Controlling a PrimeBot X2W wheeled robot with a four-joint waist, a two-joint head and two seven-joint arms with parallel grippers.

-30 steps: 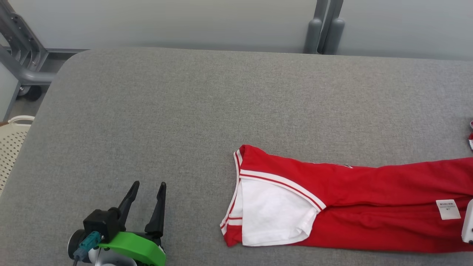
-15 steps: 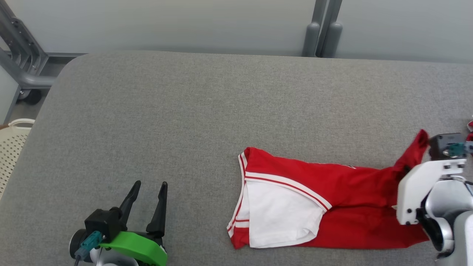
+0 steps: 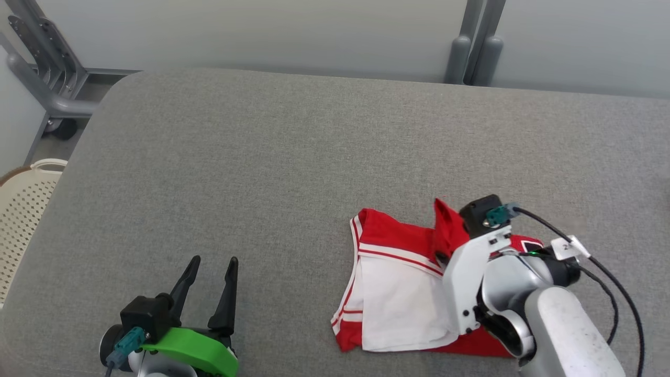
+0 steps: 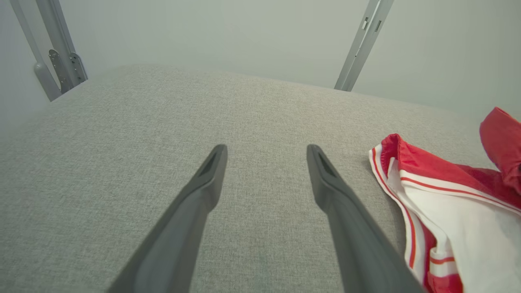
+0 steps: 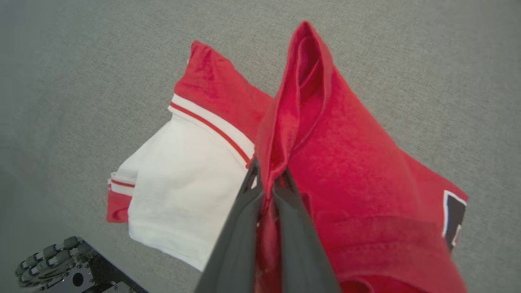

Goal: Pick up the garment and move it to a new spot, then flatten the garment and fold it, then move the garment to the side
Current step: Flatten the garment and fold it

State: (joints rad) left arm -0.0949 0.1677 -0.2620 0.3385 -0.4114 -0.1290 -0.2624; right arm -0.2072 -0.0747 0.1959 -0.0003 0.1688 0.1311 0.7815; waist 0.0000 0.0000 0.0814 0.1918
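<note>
Red cloth of the garment (image 3: 398, 293) is pinched in the right jaws, which are clamped together on a bunched fold that stands up past their tips. The rest of the red-and-white piece lies on the grey worktop (image 3: 261, 157) beneath and ahead of them, its white panel and striped edge spread out beyond the tips. The left jaws stand wide apart with nothing between them, low over bare worktop, and the garment's striped edge lies off to the side of the nearer finger (image 4: 346, 228), close by but not touching.
</note>
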